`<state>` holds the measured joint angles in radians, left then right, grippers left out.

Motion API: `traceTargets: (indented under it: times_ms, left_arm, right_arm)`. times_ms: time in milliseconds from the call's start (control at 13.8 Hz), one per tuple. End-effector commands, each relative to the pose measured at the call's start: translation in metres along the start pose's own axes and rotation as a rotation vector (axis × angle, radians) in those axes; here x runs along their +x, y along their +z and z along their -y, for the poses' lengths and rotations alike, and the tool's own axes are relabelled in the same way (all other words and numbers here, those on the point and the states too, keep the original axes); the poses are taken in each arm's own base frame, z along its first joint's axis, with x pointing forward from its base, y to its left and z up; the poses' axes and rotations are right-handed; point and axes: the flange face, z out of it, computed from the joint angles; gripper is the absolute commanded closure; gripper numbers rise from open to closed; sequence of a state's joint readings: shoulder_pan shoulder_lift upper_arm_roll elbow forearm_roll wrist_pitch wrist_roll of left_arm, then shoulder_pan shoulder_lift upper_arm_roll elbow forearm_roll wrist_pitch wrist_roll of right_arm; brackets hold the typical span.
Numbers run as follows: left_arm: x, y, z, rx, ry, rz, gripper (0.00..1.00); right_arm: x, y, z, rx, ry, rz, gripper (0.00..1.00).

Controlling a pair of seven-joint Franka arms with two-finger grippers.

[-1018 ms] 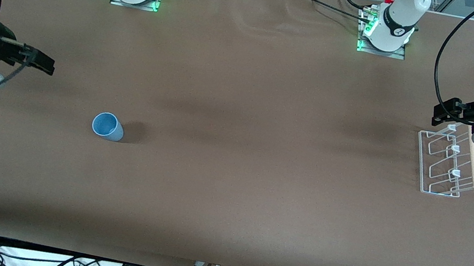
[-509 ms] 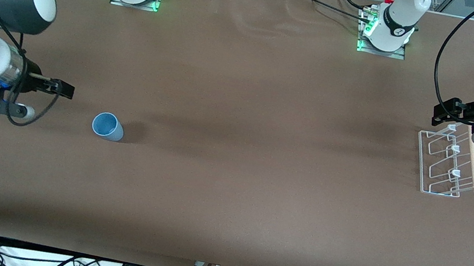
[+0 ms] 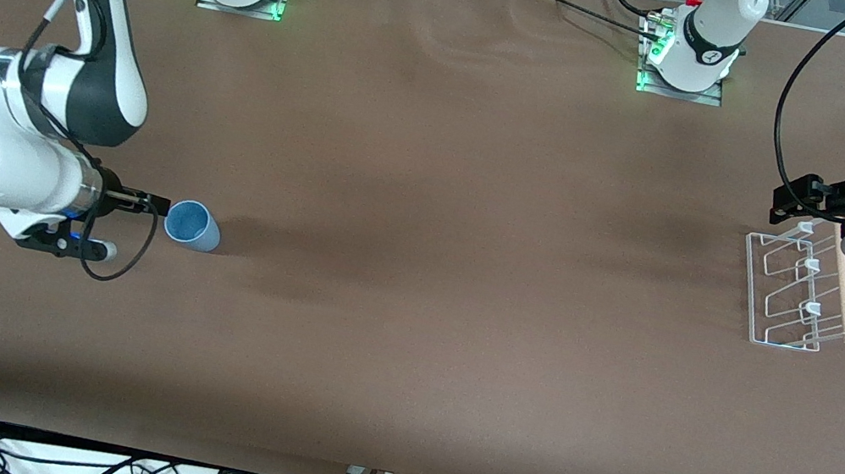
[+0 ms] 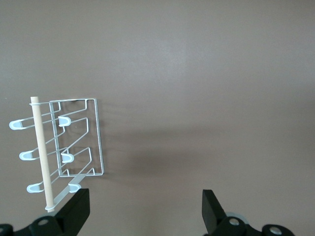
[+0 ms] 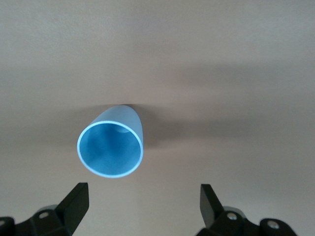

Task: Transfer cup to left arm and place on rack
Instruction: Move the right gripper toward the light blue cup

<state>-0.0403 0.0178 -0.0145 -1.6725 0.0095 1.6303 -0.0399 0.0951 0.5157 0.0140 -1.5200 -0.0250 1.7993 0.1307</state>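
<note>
Toward the right arm's end of the table, the cup lies on its side, its open mouth facing the right gripper, which is coming down toward the rim, still well above the table, with fingers spread wide and nothing between them. At the left arm's end, the left gripper waits spread and empty over the rack's edge nearest the bases.
</note>
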Motion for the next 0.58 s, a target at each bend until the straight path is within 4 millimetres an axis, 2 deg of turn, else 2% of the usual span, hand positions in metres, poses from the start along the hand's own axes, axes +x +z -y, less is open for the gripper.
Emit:
traceTargets:
  times_ms: [0, 509]
  left_arm:
    - [-0.006, -0.006, 0.001, 0.014, 0.002, -0.001, 0.00]
    - [-0.006, -0.006, 0.001, 0.014, 0.002, -0.001, 0.00]
  right_arm:
    - [0.007, 0.016, 0.004, 0.009, -0.010, 0.012, 0.00]
    - [0.016, 0.060, 0.007, 0.010, -0.012, 0.026, 0.00]
